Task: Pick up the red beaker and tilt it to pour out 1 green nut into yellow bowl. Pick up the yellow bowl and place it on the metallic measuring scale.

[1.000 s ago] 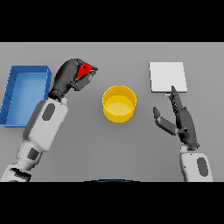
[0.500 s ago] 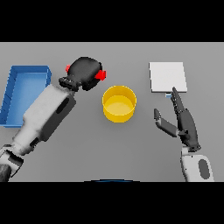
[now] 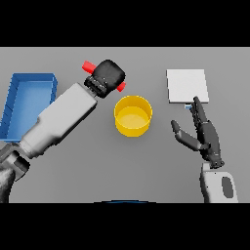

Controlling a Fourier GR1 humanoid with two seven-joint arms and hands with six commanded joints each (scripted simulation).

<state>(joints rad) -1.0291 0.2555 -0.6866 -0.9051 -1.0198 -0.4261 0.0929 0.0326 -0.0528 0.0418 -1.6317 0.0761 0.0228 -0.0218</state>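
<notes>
Head view: left hand (image 3: 108, 75) has its fingers wrapped round the small red plastic beaker (image 3: 89, 66), lying sideways, mouth-end poking out toward the round yellow bowl (image 3: 133, 115) sitting at its 5 o'clock, right hand (image 3: 205, 134) loose-fingered and idle.

The left robot hand (image 3: 108, 75) gripped the red beaker (image 3: 89, 66), tipped sideways beside the yellow bowl (image 3: 133, 115). The right robot hand (image 3: 202, 133), fingers straight, hovered below the scale (image 3: 187, 85).
</notes>
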